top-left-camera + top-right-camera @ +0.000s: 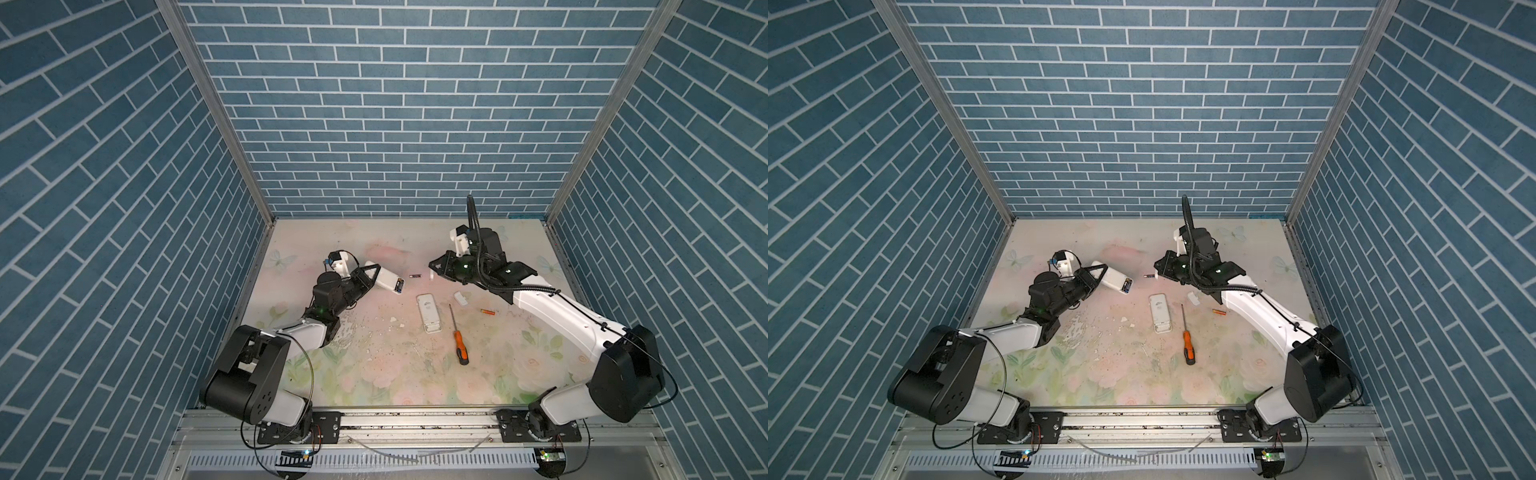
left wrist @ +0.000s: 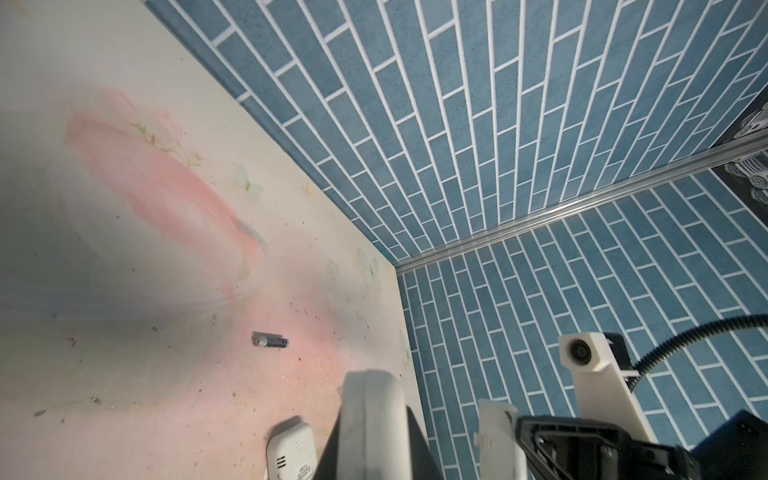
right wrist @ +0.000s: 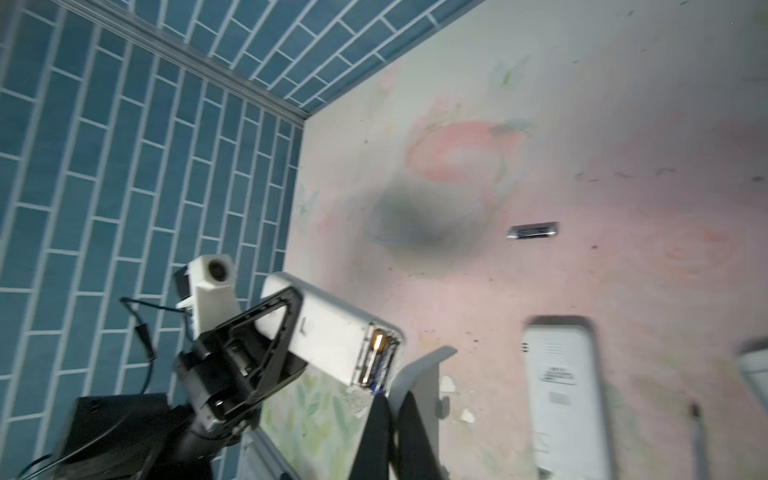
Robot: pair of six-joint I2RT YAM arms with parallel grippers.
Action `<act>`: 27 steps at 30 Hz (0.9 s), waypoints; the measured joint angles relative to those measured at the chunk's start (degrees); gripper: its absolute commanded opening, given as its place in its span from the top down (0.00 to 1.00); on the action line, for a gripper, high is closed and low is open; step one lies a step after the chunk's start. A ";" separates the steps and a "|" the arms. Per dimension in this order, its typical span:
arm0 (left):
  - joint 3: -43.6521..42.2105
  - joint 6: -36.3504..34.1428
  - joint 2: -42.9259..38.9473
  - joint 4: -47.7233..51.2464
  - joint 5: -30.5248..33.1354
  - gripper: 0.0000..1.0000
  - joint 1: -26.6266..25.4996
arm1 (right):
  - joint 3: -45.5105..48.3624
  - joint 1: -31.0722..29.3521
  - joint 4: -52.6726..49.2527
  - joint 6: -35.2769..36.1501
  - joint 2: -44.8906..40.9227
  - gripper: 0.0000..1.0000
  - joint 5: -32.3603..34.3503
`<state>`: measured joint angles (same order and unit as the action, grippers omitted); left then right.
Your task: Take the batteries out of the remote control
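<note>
- Batteries [image 3: 378, 357] lay side by side in the open end compartment of a white remote [image 1: 384, 280], one with a gold end showing.
- The left gripper [image 1: 371, 279] was clamped near the back end of that remote, holding it tilted, with the open end pointing toward the middle of the counter [image 1: 374, 374].
- A loose black battery [image 1: 414, 275] lay flat on the counter between the two grippers, just beyond the held remote's open end, apart from both.
- The right gripper [image 1: 433, 270] had its jaws pressed together on a small white cover [image 2: 494, 428], near the loose black battery.
- An orange battery [image 1: 487, 311] lay on the counter beside the right arm.
- A second remote [image 1: 428, 312] lay flat at mid-counter, with another white cover [image 1: 460, 297] and an orange-handled screwdriver [image 1: 457, 340] just to its right in both top views.
</note>
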<state>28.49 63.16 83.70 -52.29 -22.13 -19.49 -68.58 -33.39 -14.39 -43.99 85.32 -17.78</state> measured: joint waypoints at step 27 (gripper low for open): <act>-18.67 -0.31 -23.61 19.26 21.97 1.00 -13.79 | -11.04 1.57 -13.53 15.96 27.21 0.79 15.93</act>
<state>9.82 62.85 60.10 -33.04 -0.16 -33.28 -79.61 -31.81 -27.92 -28.03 112.53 -1.85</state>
